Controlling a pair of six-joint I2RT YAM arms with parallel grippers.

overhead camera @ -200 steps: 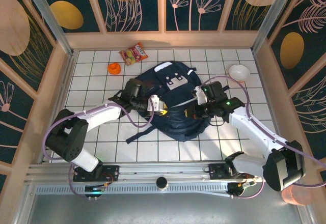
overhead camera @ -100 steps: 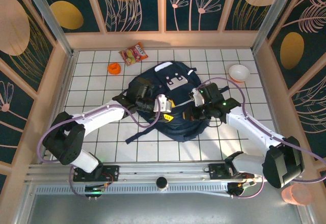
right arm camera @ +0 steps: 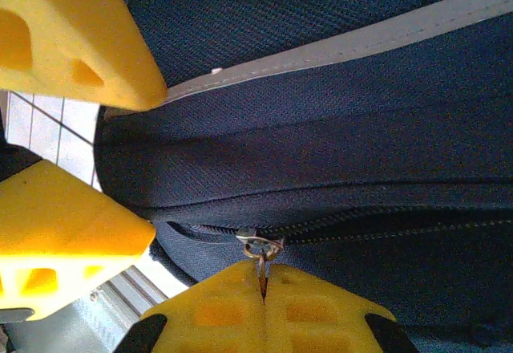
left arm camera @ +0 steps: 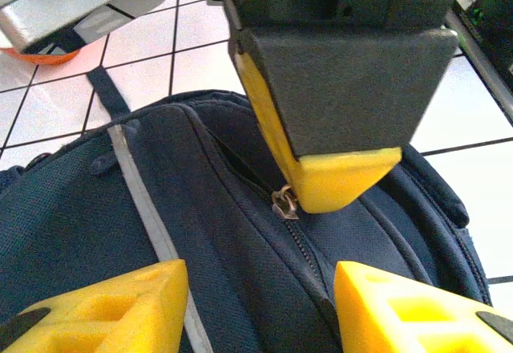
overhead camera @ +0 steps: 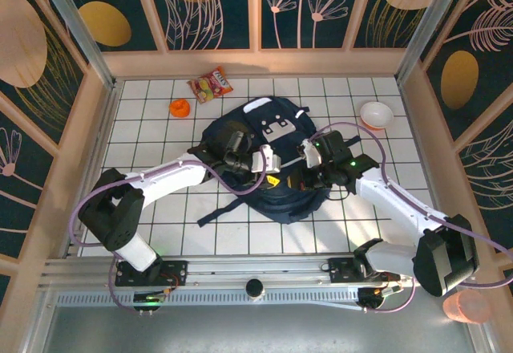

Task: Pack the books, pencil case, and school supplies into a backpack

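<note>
1 navy backpack (overhead camera: 284,198); right end effector (right arm camera: 261,290) tight on zipper pull (right arm camera: 260,249), left end effector (left arm camera: 260,309) apparently spread

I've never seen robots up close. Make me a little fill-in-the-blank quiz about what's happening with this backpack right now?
1. The right gripper pinches the small metal ____ on the navy backpack.
2. The left gripper hovers over the backpack with its jaws ____.
3. Near the snack packet lies a small round object coloured ____.
4. The white bowl sits on the ____ arm's side of the table.
Missing words: zipper pull; open; orange; right.
</note>
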